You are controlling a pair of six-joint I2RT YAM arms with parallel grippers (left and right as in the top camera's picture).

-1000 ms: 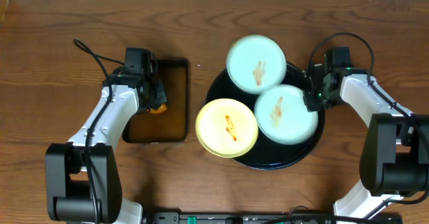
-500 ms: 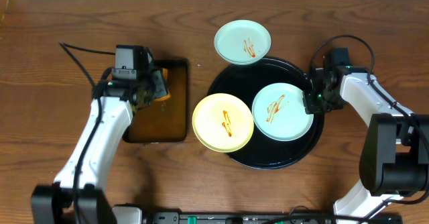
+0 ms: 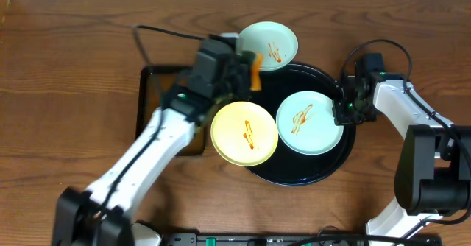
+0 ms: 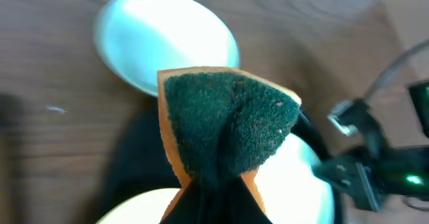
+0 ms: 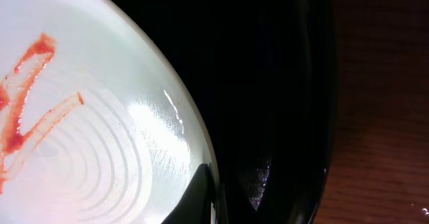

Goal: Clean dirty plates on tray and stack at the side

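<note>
The round black tray [image 3: 312,81] holds a pale blue-green plate [image 3: 309,122] with sauce squiggles. A cream-yellow plate [image 3: 244,134] with a squiggle overlaps the tray's left rim. A second blue-green plate [image 3: 268,46] lies at the tray's back edge. My left gripper [image 3: 251,72] is shut on an orange and green sponge [image 4: 224,127] above the tray's back left, between the back plate [image 4: 164,43] and the yellow plate [image 4: 131,210]. My right gripper [image 3: 344,107] is shut on the right rim of the tray's plate [image 5: 87,130]; its finger [image 5: 198,198] lies on the plate's edge.
A rectangular dark tray [image 3: 151,91] with brownish liquid lies left of the round tray, partly under my left arm. Black cables run over the wood table behind both arms. The round tray's raised rim [image 5: 322,96] is just right of my right gripper.
My left arm has lifted the sponge off the rectangular tray and swung right, over the round tray's back left. The right arm has not moved. The back plate sits farther back than a second ago.
</note>
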